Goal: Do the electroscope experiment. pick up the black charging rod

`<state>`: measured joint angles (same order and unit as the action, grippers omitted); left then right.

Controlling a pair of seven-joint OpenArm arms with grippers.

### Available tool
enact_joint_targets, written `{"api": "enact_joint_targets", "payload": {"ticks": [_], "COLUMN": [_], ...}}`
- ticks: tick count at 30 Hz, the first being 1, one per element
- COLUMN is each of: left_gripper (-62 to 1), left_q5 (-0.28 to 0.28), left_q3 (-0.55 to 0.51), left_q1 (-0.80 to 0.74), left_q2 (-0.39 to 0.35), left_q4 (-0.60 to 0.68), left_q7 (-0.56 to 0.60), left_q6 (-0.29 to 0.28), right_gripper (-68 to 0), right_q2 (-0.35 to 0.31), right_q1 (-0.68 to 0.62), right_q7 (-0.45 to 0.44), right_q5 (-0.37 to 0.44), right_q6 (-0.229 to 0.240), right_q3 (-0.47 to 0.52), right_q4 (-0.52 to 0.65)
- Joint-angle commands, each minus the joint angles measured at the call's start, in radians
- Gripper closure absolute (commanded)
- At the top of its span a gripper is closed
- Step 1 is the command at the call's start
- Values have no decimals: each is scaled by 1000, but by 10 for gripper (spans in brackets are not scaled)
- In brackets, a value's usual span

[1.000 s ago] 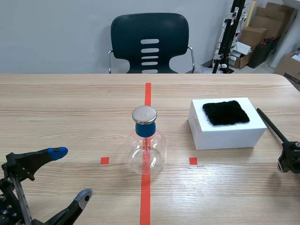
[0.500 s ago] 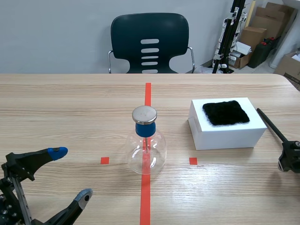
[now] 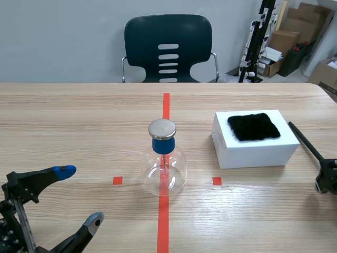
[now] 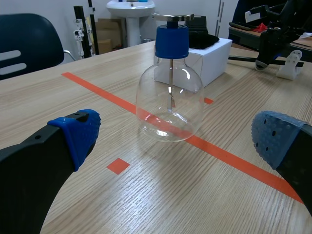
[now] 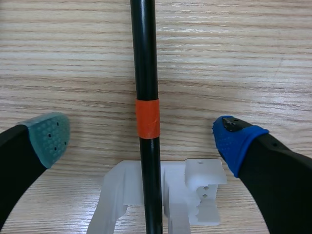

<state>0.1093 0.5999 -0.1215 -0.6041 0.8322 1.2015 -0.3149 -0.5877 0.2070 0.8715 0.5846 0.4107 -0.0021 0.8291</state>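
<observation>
I record my right gripper (image 5: 141,140) spread wide. The black charging rod (image 5: 145,58), banded orange (image 5: 147,118), runs between its pads untouched, seated in a white cradle (image 5: 197,192) on the wooden table (image 5: 243,58).

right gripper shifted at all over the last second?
Yes, slightly: the right gripper has edged away from the white box, toward the table's right side. It sits open over the black rod.

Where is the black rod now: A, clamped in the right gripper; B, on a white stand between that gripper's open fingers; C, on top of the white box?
B: the black rod rests on the white stand, the right gripper open around it, not touching.
</observation>
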Motion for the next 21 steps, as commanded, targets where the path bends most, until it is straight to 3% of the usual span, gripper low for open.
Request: {"api": "enact_joint_targets", "payload": {"ticks": [1,17,21], "left_gripper": [-623,-623,-623], "left_q5": [6,6,6], "left_q3": [-6,-6,-6], "left_q1": [5,5,5], "left_q2": [-3,-3,-3], "left_q4": [19,19,19], "left_q7": [14,14,14], "left_q6": [-2,-2,-2], "right_gripper": [-551,-361,-343], "right_q2": [-16,-16,-16], "right_q1": [26,26,26], "right_q7": [-7,-30,-34], "right_q5": [3,3,3], "right_q6": [1,1,1], "right_q3": [2,2,1], "right_q4": [8,8,8]}}
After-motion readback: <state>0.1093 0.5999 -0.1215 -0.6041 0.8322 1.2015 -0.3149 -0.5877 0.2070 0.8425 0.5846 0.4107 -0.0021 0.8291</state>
